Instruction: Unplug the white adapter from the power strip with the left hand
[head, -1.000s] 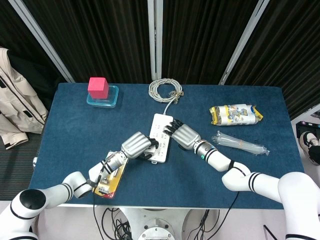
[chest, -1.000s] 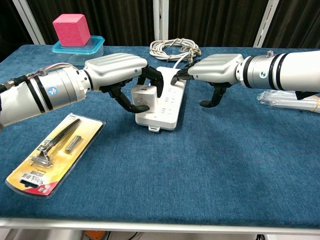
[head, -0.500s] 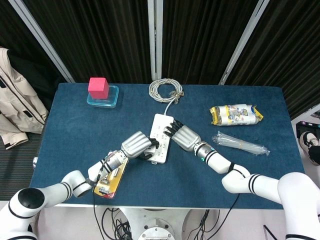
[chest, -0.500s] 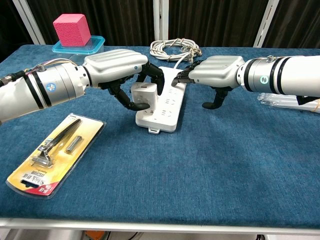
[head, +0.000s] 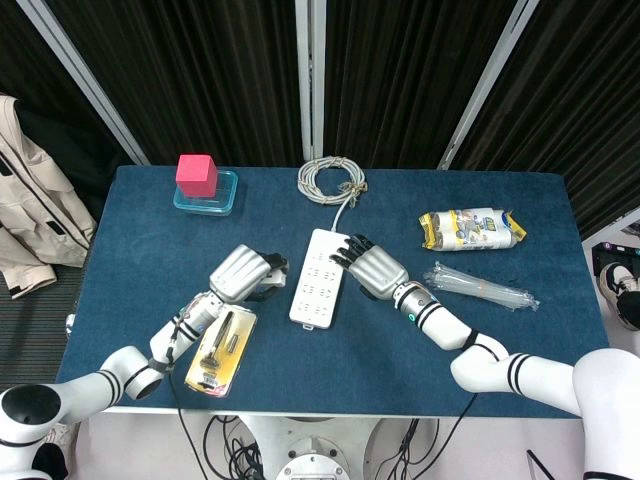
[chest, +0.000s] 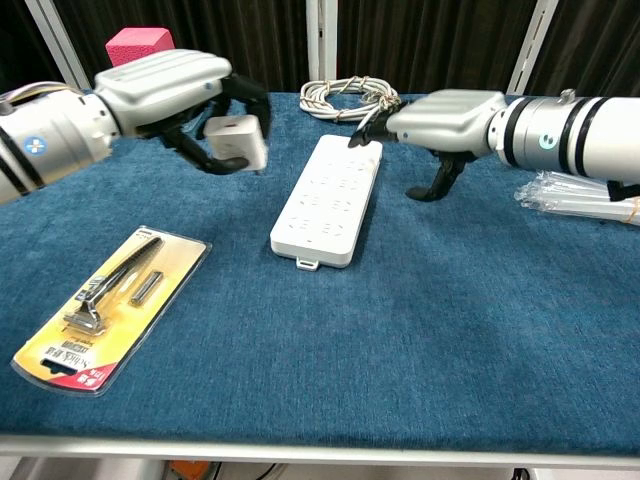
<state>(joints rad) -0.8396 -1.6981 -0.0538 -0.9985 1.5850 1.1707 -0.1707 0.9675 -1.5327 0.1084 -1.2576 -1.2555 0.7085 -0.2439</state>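
Observation:
My left hand (chest: 175, 95) (head: 240, 274) grips the white adapter (chest: 236, 141) and holds it in the air, up and to the left of the white power strip (chest: 327, 198) (head: 318, 277). No plug sits in the strip's sockets. In the head view the adapter is mostly hidden under the hand. My right hand (chest: 445, 115) (head: 368, 263) holds its fingertips just above the far right end of the strip, near where the cable leaves it.
A packaged razor (chest: 100, 305) (head: 220, 350) lies at the near left. The coiled white cable (head: 332, 180) sits behind the strip. A pink cube on a blue lidded box (head: 203, 183) stands far left; a snack bag (head: 468, 229) and a clear wrapped pack (head: 482, 287) lie right.
The left hand pulled the adapter out of the strip and carried it up and to the left. The right hand lifted off the strip's far end.

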